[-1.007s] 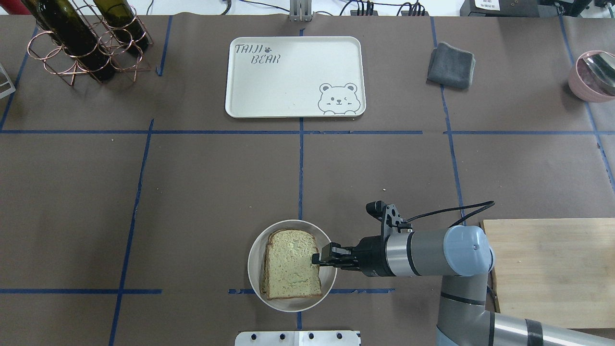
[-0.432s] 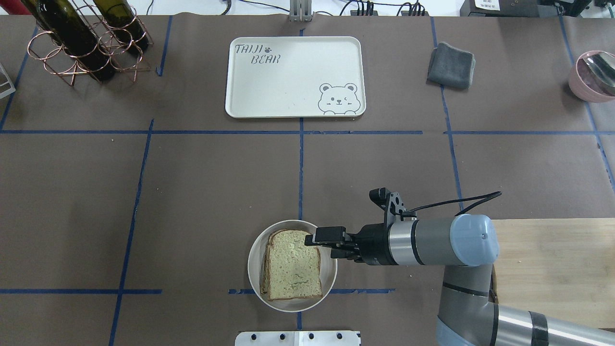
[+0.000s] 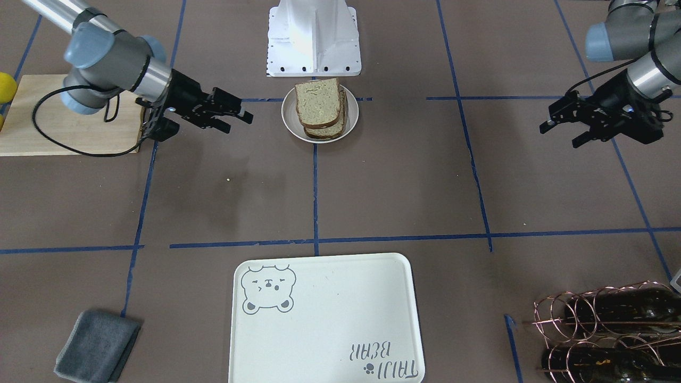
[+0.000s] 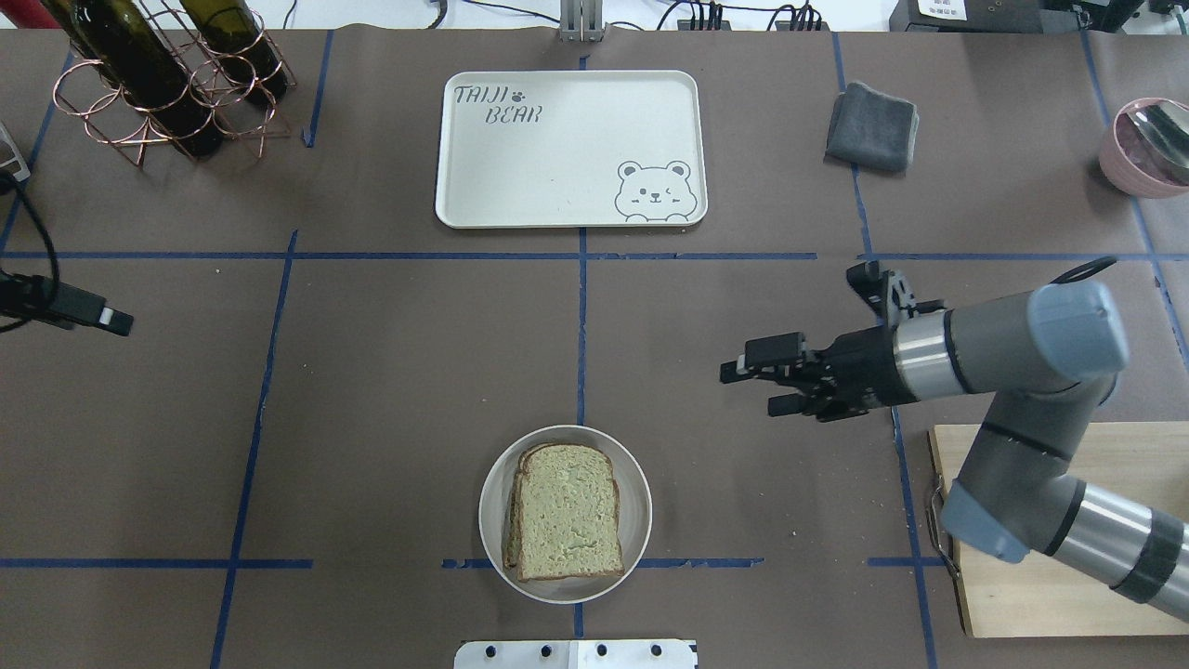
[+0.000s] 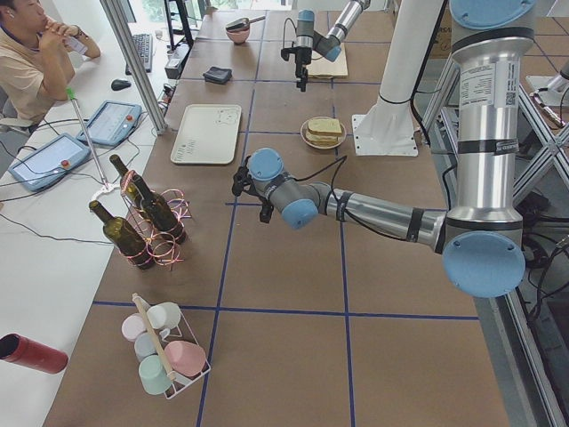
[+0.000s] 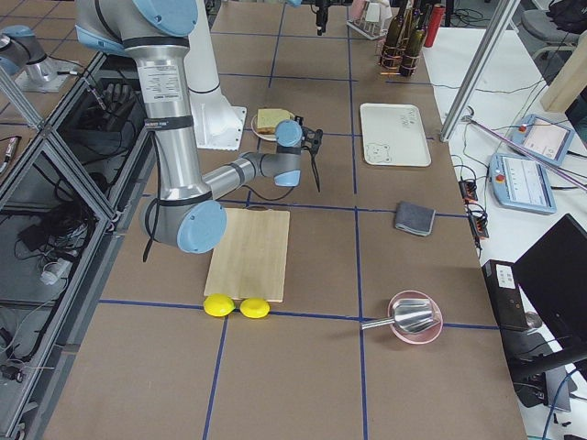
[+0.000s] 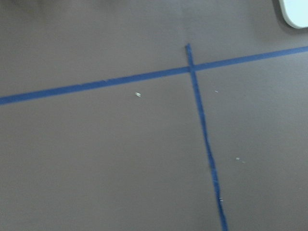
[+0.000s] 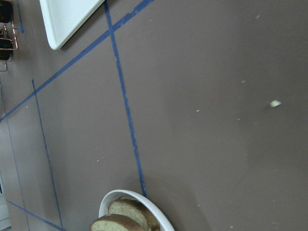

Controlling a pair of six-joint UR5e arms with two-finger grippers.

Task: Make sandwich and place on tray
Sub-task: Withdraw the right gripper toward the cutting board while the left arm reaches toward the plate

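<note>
Two tan bread slices (image 4: 565, 514) lie stacked on a small round white plate (image 4: 490, 520); they also show in the front view (image 3: 319, 105) and the right wrist view (image 8: 122, 219). No egg shows. The cream tray (image 4: 571, 149) with the bear drawing lies at the far middle with nothing on it. My right gripper (image 4: 752, 386) is open and holds nothing, hovering to the right of and beyond the plate. My left gripper (image 3: 561, 133) is open and holds nothing, far off at the table's left; only one finger (image 4: 93, 316) shows overhead.
A wooden cutting board (image 4: 1068, 520) lies at the near right under the right arm, with lemons (image 6: 237, 306) at its end. A grey cloth (image 4: 871, 125) and a pink bowl (image 4: 1147, 144) are at the far right, a wire rack of bottles (image 4: 167, 74) at the far left.
My right gripper has left the bread's edge on the plate and moved away to the right and farther out. The top slice stays on the plate. The left gripper's finger has come into view.
</note>
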